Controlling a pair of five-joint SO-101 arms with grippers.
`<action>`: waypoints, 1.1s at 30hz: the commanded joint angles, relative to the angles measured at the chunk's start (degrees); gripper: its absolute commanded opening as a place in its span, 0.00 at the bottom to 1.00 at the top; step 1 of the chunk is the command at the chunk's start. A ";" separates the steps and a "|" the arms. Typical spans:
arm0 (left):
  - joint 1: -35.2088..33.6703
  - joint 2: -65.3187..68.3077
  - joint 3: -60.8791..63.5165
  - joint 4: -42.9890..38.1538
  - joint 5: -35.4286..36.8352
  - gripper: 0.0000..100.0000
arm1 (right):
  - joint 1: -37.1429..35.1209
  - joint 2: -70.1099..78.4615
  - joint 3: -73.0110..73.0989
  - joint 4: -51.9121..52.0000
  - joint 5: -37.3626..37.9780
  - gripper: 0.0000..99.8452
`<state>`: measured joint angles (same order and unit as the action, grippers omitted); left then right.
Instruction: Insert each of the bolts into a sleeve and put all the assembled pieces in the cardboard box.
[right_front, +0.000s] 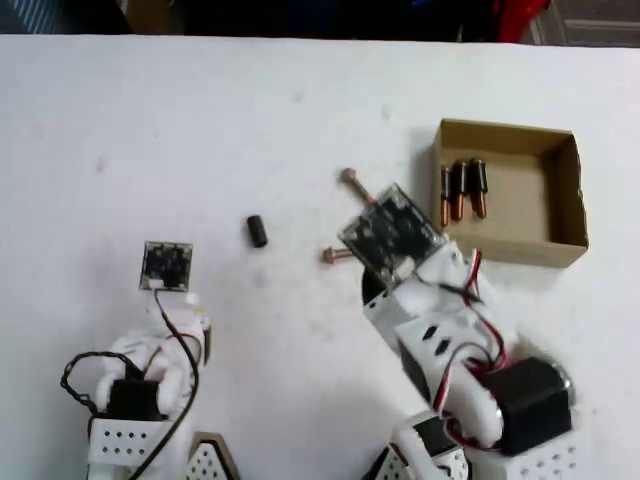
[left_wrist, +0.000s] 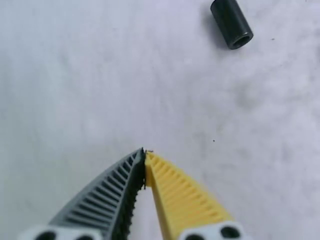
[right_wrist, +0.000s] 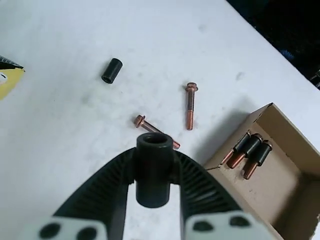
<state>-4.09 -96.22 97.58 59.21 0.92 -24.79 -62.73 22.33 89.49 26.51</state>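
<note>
My right gripper (right_wrist: 154, 172) is shut on a black sleeve (right_wrist: 154, 167), held upright with its bore facing up, above the table just in front of the nearer bolt, left of the cardboard box (right_front: 560, 175). Two copper bolts lie loose on the table: one (right_wrist: 190, 106) farther off, one (right_wrist: 150, 129) just beyond the held sleeve; both also show in the high view (right_front: 353, 183) (right_front: 336, 255). A second black sleeve (right_front: 257, 231) (left_wrist: 231, 23) (right_wrist: 112, 70) lies on its side in the middle. The box (right_wrist: 280, 150) holds three assembled pieces (right_front: 461, 189) (right_wrist: 250, 150). My left gripper (left_wrist: 145, 157) is shut and holds nothing, low over bare table short of that sleeve.
The white table (right_front: 150, 120) has wide free room at the back and left. The left arm's body (right_front: 140, 390) and the right arm's body (right_front: 470, 370) fill the front edge. Dark room clutter lies beyond the table's far edge.
</note>
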 joint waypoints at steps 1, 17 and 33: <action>-0.22 -0.75 -0.18 -2.29 -0.70 0.02 | 0.75 -5.32 8.70 -6.73 -0.53 0.02; -0.22 -0.75 -0.18 -2.02 -0.62 0.02 | 5.76 -28.44 21.54 -7.34 -0.53 0.02; -0.48 -0.75 -0.18 -2.37 -3.87 0.02 | 16.92 -30.29 42.90 -28.09 -0.70 0.02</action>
<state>-4.09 -96.22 97.58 58.42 -0.04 -8.26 -91.74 62.77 65.85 26.51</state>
